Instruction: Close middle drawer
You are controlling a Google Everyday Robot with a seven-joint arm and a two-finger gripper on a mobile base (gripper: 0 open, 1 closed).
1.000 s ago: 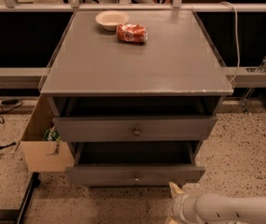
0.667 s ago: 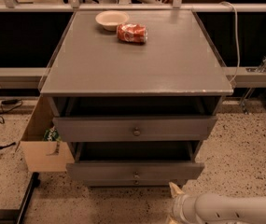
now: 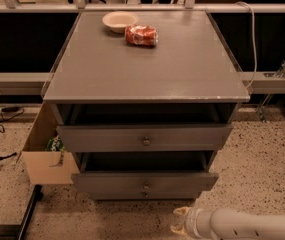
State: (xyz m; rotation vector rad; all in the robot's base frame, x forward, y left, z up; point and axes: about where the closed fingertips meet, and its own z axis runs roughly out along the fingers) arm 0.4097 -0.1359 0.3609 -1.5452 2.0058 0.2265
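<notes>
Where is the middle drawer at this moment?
The middle drawer stands pulled out at lower centre, under the open top drawer; the pincer hovers below it to the right, not touching it.

Bowl (image 3: 120,21) beside red can (image 3: 141,35); cardboard box (image 3: 47,160) (left)

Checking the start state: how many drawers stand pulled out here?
2: the uppermost drawer just under the cabinet top, and the middle drawer below it. The lowest drawer, mostly hidden beneath, looks shut. The gripper hangs low in front, touching neither.

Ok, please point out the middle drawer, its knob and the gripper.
middle drawer (image 3: 107,182): camera view, left part of its front.
knob (image 3: 146,186): camera view, its round head.
gripper (image 3: 178,220): camera view, bottom edge, between its fingers.
</notes>
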